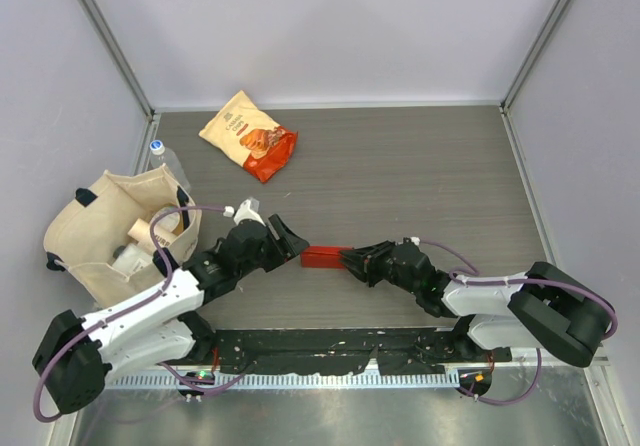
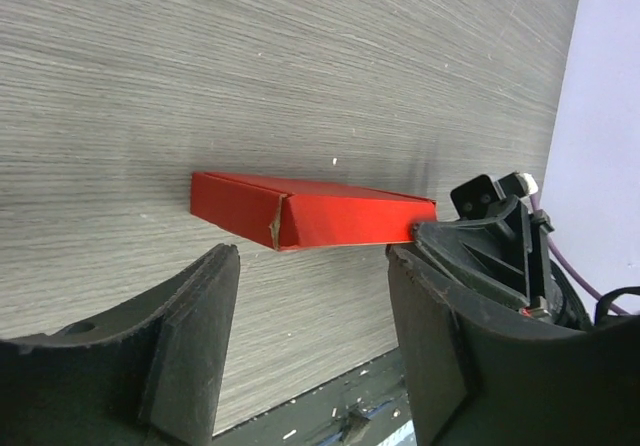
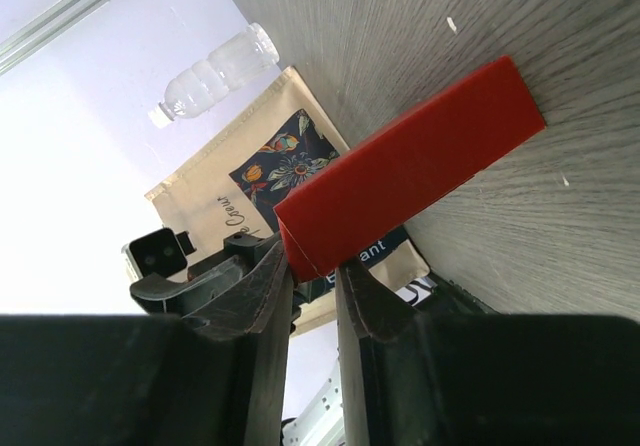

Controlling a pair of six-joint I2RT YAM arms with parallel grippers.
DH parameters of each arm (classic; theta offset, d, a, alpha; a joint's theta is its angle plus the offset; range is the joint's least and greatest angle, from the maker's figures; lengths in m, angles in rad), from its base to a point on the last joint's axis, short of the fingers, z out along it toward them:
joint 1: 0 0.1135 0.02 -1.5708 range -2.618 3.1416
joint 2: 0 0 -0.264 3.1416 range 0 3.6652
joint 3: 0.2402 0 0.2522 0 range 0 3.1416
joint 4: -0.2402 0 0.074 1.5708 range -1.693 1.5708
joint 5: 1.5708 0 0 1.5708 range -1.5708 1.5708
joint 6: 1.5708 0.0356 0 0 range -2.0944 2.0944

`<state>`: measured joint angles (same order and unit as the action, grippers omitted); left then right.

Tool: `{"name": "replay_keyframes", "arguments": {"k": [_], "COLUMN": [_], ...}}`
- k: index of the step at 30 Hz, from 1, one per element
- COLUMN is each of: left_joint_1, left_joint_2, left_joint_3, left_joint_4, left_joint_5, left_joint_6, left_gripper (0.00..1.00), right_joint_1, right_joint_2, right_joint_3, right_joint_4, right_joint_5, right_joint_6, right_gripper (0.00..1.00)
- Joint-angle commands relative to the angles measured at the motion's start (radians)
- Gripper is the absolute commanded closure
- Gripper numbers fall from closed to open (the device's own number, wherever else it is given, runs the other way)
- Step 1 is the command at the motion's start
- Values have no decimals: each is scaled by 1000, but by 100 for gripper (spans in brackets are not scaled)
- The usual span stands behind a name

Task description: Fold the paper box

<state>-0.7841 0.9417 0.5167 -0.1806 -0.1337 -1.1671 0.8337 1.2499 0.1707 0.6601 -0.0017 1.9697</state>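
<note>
Bright, even light; soft shadows; sharp focus.

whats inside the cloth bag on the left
A tan cup-like tube and something white show in the cloth bag; its walls hide whatever lies deeper.

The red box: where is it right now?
In the top view the paper box sits low and central, its right end pinched by the right end effector, with the open left end effector just off its left end.

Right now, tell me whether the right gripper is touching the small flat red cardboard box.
Touching. The right wrist view shows the right gripper clamped on one end of the red cardboard box.
</note>
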Motion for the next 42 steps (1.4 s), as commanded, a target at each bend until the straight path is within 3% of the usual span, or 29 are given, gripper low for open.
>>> {"name": "replay_keyframes", "arguments": {"k": [1, 7, 11, 24, 32, 36, 39, 40, 42], "left_joint_1": [17, 29, 32, 32, 32, 34, 32, 32, 32], "left_joint_2": [25, 103, 131, 54, -30, -41, -43, -46, -56], "left_joint_3": [-41, -53, -82, -239, -333, -343, -354, -354, -350], "left_joint_4": [110, 176, 236, 322, 355, 368, 435, 449, 471], "left_joint_5": [-23, -12, -20, -1, 20, 46, 112, 129, 181], "left_joint_6": [-34, -14, 0, 14, 61, 90, 136, 145, 162], "left_gripper": [38, 43, 52, 74, 78, 82, 74, 61, 49], "right_joint_1": [-2, -4, -2, -4, -7, -8, -8, -10, -10], "right_joint_2": [20, 20, 19, 17, 22, 19, 16, 17, 20], "right_joint_3": [-27, -22, -25, -51, -74, -69, -82, -85, -85], "right_joint_4": [-132, -140, -140, -157, -129, -142, -136, -128, -108], "right_joint_5": [63, 62, 63, 94, 146, 149, 163, 163, 157], "right_joint_6": [-28, -40, -45, -144, -333, -431, -477, -480, -480], "right_gripper": [73, 74, 75, 79, 99, 99, 99, 99, 99]}}
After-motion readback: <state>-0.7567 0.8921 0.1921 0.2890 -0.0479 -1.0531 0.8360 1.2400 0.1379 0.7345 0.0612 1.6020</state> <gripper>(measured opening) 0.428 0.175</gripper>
